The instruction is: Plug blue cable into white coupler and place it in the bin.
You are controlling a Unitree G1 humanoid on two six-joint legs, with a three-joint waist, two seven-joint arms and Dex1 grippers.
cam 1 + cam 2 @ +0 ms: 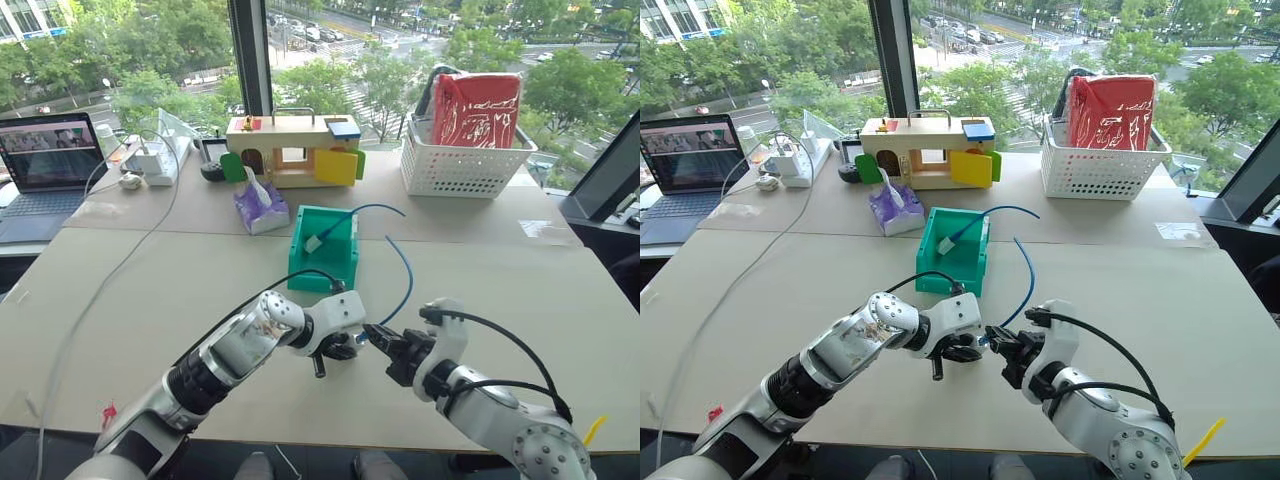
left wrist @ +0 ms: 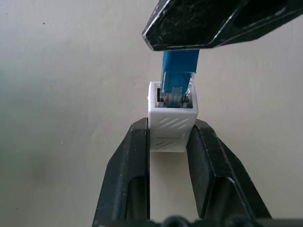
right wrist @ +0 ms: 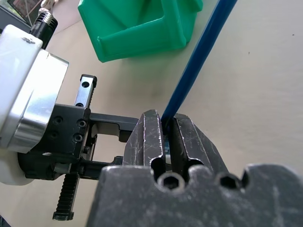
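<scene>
Now mid-mating, w/ both arms meeting low over the desk (image 1: 520, 290), just in front of the bin (image 1: 325, 250). Left gripper (image 2: 171, 142) clamped on the white coupler (image 2: 172, 124), fingers on its two side walls so the socket mouth stays free and faces the other arm. Right gripper (image 3: 166, 127) pinched tight on the blue cable (image 3: 199, 59) right behind the plug, prob. so the short stiff end can be pushed straight w/o buckling. Plug tip sits in the socket mouth per left wrist view; fully home or not, can't tell, and latch tab too small to read. Rest of cable arcs back over the desk and ends free right of the bin, a separate blue cable w/ its pale plug lying inside the bin already. From head views the joint itself is mostly hidden between the two grippers, coupler barely visible there. Right wrist view cuts off the plug behind its own fingers. Bin drop not yet done.
</scene>
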